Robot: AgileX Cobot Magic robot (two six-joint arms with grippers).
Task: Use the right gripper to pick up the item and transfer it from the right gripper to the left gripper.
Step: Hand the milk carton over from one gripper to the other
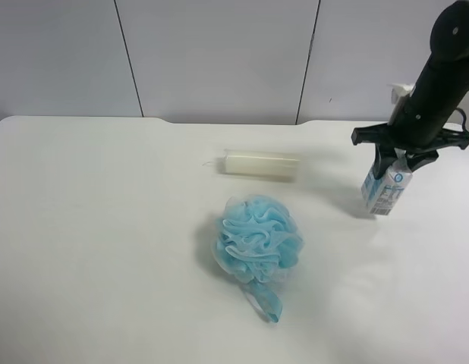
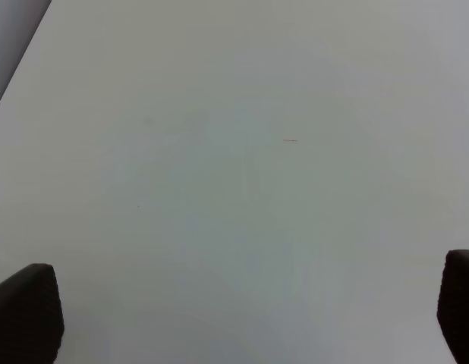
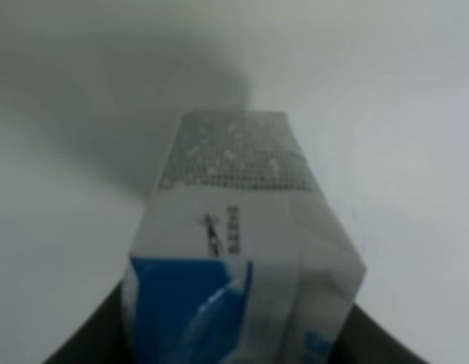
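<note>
Currently my right gripper [image 1: 394, 161] pinches the carton [image 1: 385, 189] by its top, low over the table [image 1: 105, 227], exterior view's right. Likely light, thin-walled, crushable; my left gripper [image 2: 242, 311], jaws spread, should take the lower body gently.
</note>
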